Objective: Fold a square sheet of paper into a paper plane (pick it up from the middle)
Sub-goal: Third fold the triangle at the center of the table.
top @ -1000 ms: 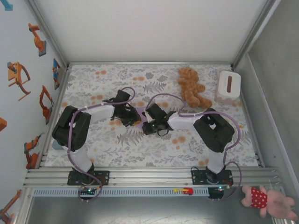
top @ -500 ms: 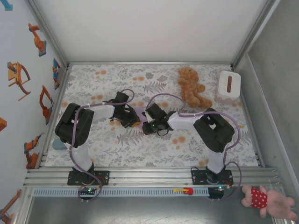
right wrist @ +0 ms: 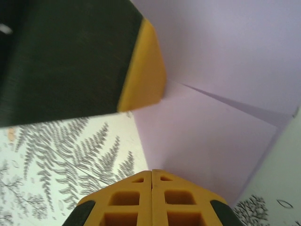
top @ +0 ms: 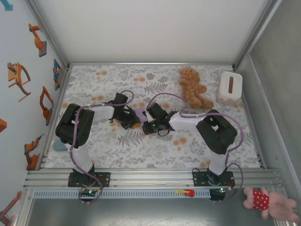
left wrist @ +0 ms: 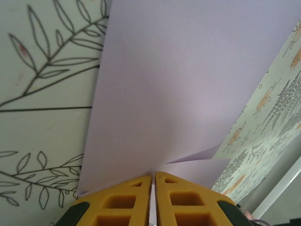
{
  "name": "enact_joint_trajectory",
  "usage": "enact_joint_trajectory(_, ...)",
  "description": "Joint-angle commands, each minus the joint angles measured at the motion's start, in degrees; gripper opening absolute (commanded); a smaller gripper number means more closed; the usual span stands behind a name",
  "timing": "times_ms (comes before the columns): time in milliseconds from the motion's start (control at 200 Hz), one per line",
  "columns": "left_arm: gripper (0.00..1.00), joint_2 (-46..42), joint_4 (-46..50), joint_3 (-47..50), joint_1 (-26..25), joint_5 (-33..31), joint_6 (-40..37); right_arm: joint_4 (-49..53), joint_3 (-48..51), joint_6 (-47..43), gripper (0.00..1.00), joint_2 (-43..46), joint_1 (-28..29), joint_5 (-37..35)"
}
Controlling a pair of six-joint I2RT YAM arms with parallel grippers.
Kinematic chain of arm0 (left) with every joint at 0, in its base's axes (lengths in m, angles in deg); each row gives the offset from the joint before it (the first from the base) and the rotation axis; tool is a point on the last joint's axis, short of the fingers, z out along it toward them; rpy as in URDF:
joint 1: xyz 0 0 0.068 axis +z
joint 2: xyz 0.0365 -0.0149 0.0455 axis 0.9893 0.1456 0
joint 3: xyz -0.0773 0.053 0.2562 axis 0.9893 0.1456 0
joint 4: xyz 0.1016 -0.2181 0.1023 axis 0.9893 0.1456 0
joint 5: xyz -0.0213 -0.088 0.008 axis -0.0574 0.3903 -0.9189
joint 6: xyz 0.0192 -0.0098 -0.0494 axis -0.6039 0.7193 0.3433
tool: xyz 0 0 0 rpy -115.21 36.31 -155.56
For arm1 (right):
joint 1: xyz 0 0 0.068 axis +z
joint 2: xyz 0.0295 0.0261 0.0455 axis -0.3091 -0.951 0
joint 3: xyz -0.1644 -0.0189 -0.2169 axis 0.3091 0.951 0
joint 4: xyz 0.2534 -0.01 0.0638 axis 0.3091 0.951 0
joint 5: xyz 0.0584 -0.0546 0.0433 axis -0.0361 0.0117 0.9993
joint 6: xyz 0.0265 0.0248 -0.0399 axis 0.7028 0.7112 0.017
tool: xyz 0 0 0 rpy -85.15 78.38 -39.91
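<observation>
1. Close at my left wrist, my left pincer point(left wrist: 153, 178) is clamped on the square sheet of paper point(left wrist: 178, 84), with a folded flap rising beside the tips.
2. My right pincer point(right wrist: 151, 175) is pressed together against the sheet's edge; I cannot tell whether it has paper nipped.
3. Both meet at the middle of the counter point(top: 94, 89), with the lavender sheet between them.
4. Farther back lie a brown teddy bear point(top: 193, 89) and a white box point(top: 230, 87).

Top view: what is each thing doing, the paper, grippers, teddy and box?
Paper: lying on the table, one flap folded.
Left gripper: shut, tips on the paper.
Right gripper: shut, tips on the paper.
Teddy: lying down, untouched.
Box: standing upright.
</observation>
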Motion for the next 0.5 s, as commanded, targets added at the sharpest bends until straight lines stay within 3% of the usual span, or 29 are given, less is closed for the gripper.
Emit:
enact_joint_trajectory(0,0.11,3.5,4.34,1.42,0.3,-6.19,-1.53,-1.48,-2.77,1.02,0.0,-1.53,-0.07,2.31)
enact_joint_trajectory(496,0.11,5.41,8.29,-0.43,0.2,-8.54,-2.93,-2.43,0.33,1.94,0.0,-4.28,-0.51,2.13)
